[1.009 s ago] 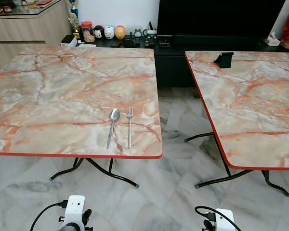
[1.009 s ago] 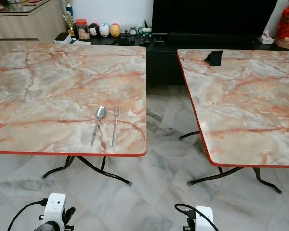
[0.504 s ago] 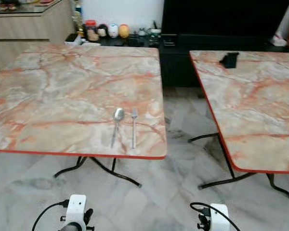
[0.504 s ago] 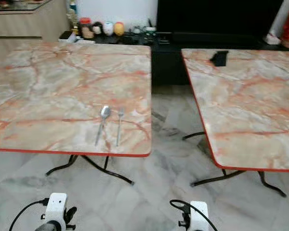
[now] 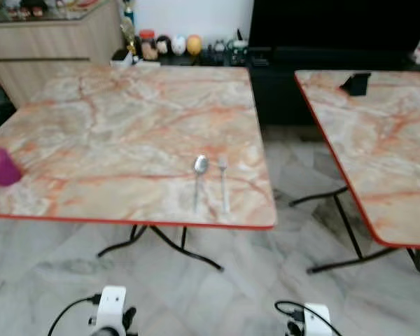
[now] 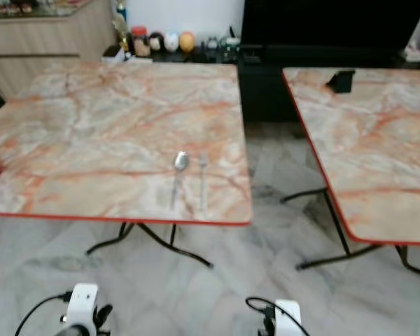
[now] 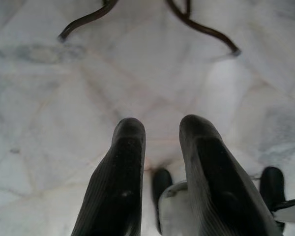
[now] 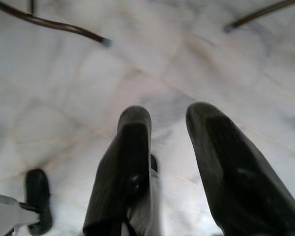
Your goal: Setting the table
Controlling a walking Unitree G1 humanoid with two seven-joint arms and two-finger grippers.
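We stand before two marble-patterned tables with red edges. The left table [image 5: 91, 140] fills the view from 9 to 12 o'clock, and the second table [image 5: 385, 140] lies at 3 o'clock, a strip of marble floor [image 5: 294, 231] between them. Behind them a dark TV console [image 5: 322, 42] runs across 12 to 1 o'clock, with small jars and figurines [image 5: 171, 45] at its left end.

On the left table a purple cup [image 5: 0, 166] sits near the edge at 9 o'clock. Toward the table's near right corner a spoon [image 5: 199, 178] and a fork [image 5: 224, 183] lie side by side, parallel, handles toward us, just apart. A small black stand [image 5: 355, 82] rests on the second table at 2 o'clock.

Our left gripper [image 7: 160, 142] and right gripper [image 8: 167, 132] hang low at 6 o'clock over the floor, jaws narrowly parted and holding nothing.

We judge the setting as only begun: cutlery is laid, but no plate is there, and the cup is well apart from the place.
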